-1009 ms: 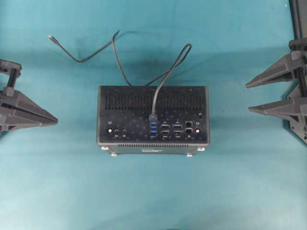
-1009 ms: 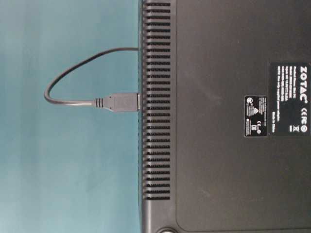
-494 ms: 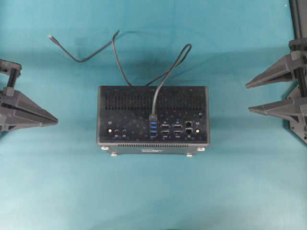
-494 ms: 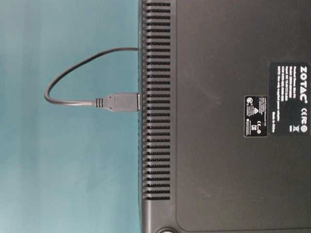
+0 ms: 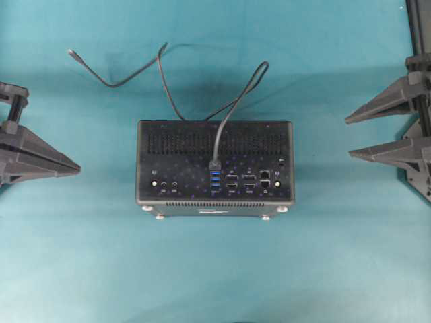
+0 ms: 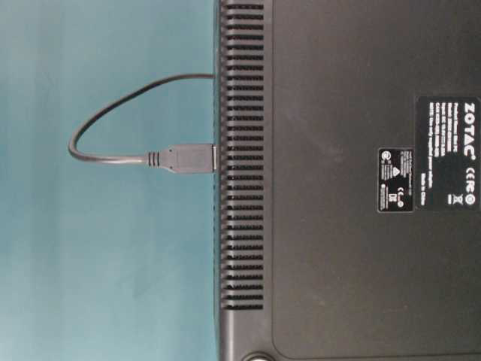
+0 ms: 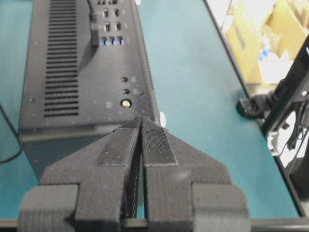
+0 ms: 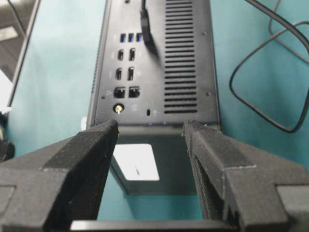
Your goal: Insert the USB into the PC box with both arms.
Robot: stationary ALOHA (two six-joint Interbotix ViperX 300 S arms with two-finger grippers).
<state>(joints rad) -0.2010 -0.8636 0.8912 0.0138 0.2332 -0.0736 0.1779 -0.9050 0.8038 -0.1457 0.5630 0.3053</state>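
I see the black rectangular PC box (image 5: 215,168) mid-table, the small dark-grey USB plug (image 5: 215,164) seated in its top blue port. My left gripper (image 7: 140,126) is closed and empty, my right gripper (image 8: 149,129) wide and empty. Snagging the looped cable could unseat it.

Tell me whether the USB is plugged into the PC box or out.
In: the USB butts against the PC box, beside three free blue ports.

Black PC box (image 5: 182,158), blue ports (image 5: 215,179); teal table (image 5: 215,269).
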